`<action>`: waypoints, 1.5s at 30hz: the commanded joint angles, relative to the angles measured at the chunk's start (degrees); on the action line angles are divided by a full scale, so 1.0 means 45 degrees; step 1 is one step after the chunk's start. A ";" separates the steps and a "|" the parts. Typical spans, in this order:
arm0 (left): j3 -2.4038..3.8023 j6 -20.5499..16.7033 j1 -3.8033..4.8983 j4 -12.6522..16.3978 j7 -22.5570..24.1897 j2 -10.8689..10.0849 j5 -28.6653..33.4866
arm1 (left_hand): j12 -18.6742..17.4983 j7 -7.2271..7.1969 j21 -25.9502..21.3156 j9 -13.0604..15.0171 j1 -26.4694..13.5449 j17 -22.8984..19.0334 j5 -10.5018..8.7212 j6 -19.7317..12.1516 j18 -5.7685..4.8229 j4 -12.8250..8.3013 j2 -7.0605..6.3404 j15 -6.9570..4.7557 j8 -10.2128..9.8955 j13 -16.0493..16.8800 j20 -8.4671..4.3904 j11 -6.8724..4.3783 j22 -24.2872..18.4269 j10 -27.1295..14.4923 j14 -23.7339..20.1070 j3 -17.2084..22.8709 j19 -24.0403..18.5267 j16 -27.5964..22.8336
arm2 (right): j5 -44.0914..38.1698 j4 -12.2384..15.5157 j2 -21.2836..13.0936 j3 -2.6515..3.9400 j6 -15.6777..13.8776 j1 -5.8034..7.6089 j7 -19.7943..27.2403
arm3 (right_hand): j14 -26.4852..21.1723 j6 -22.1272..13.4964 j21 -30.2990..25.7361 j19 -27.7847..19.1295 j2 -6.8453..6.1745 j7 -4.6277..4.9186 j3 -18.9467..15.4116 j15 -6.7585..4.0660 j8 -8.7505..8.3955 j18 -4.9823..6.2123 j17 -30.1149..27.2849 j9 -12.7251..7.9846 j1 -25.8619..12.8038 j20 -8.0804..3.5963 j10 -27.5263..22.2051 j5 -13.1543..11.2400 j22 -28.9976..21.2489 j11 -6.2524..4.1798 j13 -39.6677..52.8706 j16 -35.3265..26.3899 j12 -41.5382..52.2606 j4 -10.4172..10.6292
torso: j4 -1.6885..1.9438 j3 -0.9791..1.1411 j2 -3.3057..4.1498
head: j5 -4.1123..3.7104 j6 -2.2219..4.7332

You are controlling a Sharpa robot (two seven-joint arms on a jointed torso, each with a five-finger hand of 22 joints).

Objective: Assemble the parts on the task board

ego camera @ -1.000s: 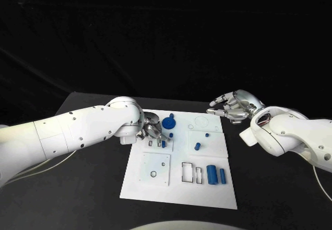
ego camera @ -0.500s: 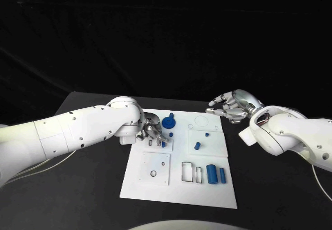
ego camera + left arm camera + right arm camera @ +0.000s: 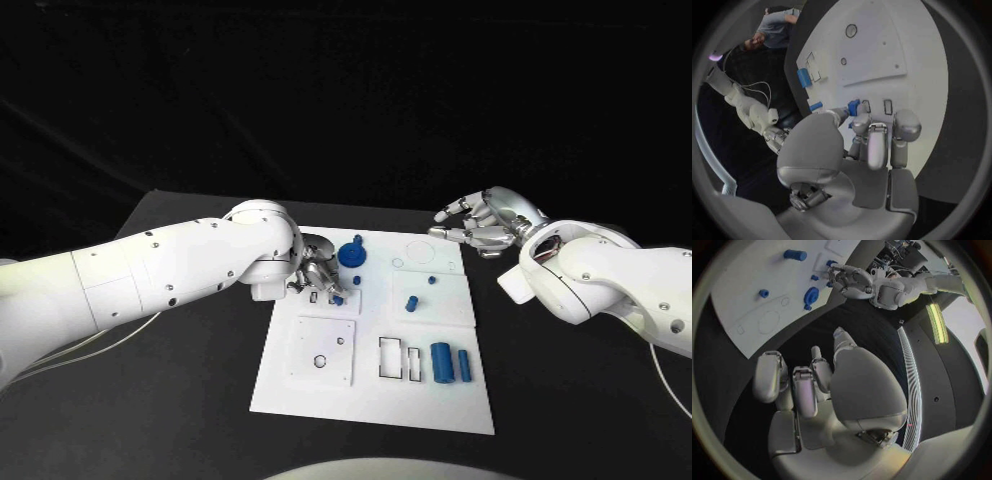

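Left hand [image 3: 317,276] is down over the far-left part of the white task board [image 3: 368,400], fingers bunched low against the plate. In the left wrist view the fingertips [image 3: 856,120] pinch a small blue part [image 3: 854,106], which sits right at a pair of narrow rectangular slots [image 3: 887,106] in the board. So that hand is clamped on the part, thumb and finger closed around it.

Over on the far right corner of the board, the right hand [image 3: 480,222] hovers above the black worktop [image 3: 173,400], just off the plate's edge. Its fingers [image 3: 803,387] are loosely curled but apart, and the right wrist view shows nothing in them.

On the board itself: a round blue disc part [image 3: 351,260] lies just beside the left hand, with a small blue peg [image 3: 358,240] standing just beyond it. Toward the middle, a short blue cylinder [image 3: 411,304] and a tiny blue stub [image 3: 428,281] lie on a raised white panel. Nearer the robot, a larger blue cylinder [image 3: 441,364] and a slim blue bar [image 3: 464,365] lie side by side, next to two dark-outlined rectangular recesses [image 3: 391,359].
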 commanded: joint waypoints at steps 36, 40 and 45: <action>0.0030 -0.4127 -0.0433 0.1977 0.0643 -0.1740 -0.0369 | 0.0418 -0.0109 0.0721 0.1218 -0.1616 0.2162 0.0305 0.0211 -0.0146 -0.2996 -0.1197 -0.0087 0.0963 0.0536 -0.0102 -0.0112 0.1255 0.0807 0.0955 0.5228 0.0606 0.0324 | -0.0492 -0.0062 -0.0048 -0.0003 0.0239 -0.0060 -0.0059 | 0.0945 -0.0083 -0.0097 -0.0074 0.0164 -0.0001 -0.0102 0.0073 0.0120 0.0114 0.1782 -0.0003 -0.0078 0.0029 -0.0106 0.0155 -0.0011 -0.0032 -0.0025 -0.0096 -0.0073 0.0013 | 0.0030 0.0000 0.0011 | 0.0018 -0.0037; -0.0002 -0.4416 -0.0554 0.2074 0.0534 -0.1784 -0.0514 | 0.0480 -0.0150 0.0741 0.1232 -0.1694 0.2208 0.0433 0.0301 -0.0149 -0.3014 -0.1294 -0.0124 0.0982 0.0630 -0.0124 -0.0151 0.1274 0.0925 0.0980 0.5350 0.0624 0.0349 | -0.0521 -0.0066 -0.0055 -0.0004 0.0238 -0.0062 -0.0064 | 0.0941 -0.0083 -0.0113 -0.0080 0.0189 -0.0002 -0.0108 0.0073 0.0129 0.0117 0.1766 -0.0002 -0.0112 0.0029 -0.0119 0.0180 -0.0020 -0.0032 -0.0043 -0.0102 -0.0085 0.0015 | 0.0009 0.0005 -0.0001 | 0.0046 -0.0051; -0.0108 -0.4527 -0.0678 0.2106 0.0438 -0.1763 -0.0814 | 0.0507 -0.0177 0.0768 0.1240 -0.1743 0.2255 0.0517 0.0361 -0.0159 -0.3032 -0.1358 -0.0149 0.0994 0.0670 -0.0140 -0.0178 0.1325 0.0991 0.1001 0.5426 0.0657 0.0373 | -0.0543 -0.0066 -0.0064 -0.0005 0.0237 -0.0064 -0.0063 | 0.0941 -0.0083 -0.0113 -0.0080 0.0189 -0.0002 -0.0108 0.0073 0.0129 0.0117 0.1766 -0.0002 -0.0112 0.0029 -0.0119 0.0180 -0.0020 -0.0032 -0.0043 -0.0102 -0.0085 0.0015 | 0.0004 -0.0006 0.0009 | 0.0056 -0.0075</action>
